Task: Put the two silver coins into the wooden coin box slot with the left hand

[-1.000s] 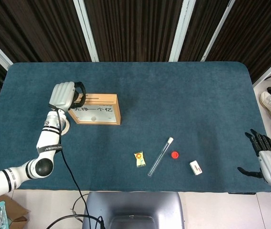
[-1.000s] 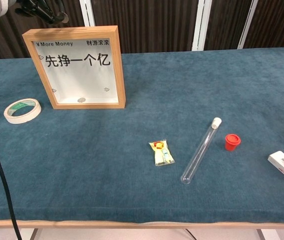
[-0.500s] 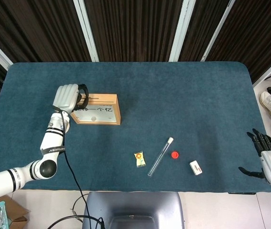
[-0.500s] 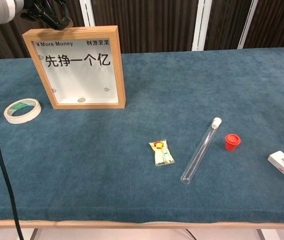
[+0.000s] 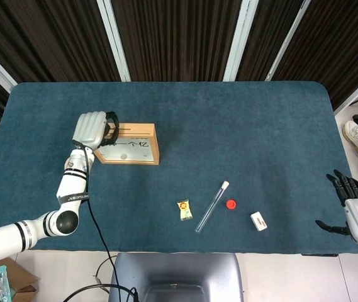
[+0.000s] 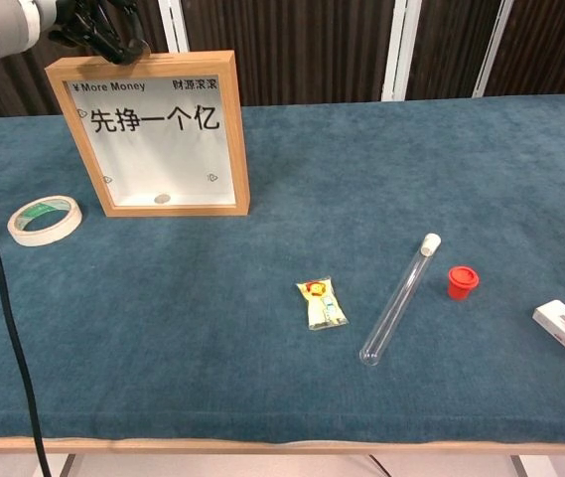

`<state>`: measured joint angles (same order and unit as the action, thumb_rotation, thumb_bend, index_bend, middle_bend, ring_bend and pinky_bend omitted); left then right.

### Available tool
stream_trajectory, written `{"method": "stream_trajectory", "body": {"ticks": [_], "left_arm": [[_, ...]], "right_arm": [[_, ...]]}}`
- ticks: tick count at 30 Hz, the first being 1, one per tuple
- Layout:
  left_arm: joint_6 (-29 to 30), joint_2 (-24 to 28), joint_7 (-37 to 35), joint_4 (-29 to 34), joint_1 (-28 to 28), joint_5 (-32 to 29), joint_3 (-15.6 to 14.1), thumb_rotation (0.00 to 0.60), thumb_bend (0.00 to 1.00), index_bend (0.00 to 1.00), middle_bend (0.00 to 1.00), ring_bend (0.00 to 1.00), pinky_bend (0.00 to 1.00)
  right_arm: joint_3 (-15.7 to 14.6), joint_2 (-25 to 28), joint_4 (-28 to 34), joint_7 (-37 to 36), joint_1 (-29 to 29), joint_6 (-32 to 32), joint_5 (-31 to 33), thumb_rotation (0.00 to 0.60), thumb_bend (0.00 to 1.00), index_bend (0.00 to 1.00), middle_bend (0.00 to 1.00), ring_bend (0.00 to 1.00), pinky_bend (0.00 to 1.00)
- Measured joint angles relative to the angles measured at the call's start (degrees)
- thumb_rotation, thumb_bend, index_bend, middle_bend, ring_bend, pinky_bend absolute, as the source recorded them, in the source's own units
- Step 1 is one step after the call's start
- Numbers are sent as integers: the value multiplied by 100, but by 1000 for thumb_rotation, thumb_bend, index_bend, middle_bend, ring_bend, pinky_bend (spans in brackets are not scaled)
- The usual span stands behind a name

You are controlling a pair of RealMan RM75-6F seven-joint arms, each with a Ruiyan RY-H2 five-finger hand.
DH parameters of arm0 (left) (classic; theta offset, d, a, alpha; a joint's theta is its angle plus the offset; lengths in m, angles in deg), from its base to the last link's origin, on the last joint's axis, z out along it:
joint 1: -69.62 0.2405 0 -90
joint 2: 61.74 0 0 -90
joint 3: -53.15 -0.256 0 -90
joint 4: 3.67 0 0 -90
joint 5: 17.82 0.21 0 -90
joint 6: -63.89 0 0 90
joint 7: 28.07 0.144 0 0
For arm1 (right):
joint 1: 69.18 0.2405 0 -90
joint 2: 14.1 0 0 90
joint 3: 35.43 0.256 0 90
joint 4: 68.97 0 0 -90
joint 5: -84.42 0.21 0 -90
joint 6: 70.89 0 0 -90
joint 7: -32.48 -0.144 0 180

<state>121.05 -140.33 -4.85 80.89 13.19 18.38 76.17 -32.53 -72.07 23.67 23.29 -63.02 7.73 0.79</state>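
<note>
One silver coin (image 6: pixel 163 199) is seen lying inside the wooden coin box (image 6: pixel 158 134), at the bottom of its window. The left hand (image 5: pixel 91 128) is held over the box's top left corner, fingers (image 6: pixel 103 35) curled; whether anything is pinched cannot be told. The right hand (image 5: pixel 355 211) is kept spread and empty past the counter (image 5: pixel 241 138) edge.

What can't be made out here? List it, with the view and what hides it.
- Whether the left hand holds a coin: head view, the fingertips are too small to tell; chest view, cut off by the top edge.
- The wooden coin box slot: head view, partly covered by that hand.
- Tape roll: head view, mostly behind the left forearm.
- Right hand: outside the chest view.
</note>
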Motion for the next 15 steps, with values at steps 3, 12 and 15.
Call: {"method": "stream_trajectory", "body": {"ticks": [3, 12, 15], "left_arm": [[-13, -3, -32, -28, -5, -4, -7, 600, 451, 577, 1000, 1000, 1000], [-50, 33, -79, -48, -5, -26, -34, 600, 452, 577, 1000, 1000, 1000], [-77, 46, -78, -40, -7, -47, -55, 600, 452, 572, 1000, 1000, 1000]], "right_arm": [[6, -4, -1, 11, 2, -6, 14, 600, 123, 0, 0, 0, 0], [15, -10, 1, 26, 3, -10, 27, 600, 123, 0, 0, 0, 0], [13, -13, 6, 36, 5, -15, 21, 600, 123, 0, 0, 0, 0]]}}
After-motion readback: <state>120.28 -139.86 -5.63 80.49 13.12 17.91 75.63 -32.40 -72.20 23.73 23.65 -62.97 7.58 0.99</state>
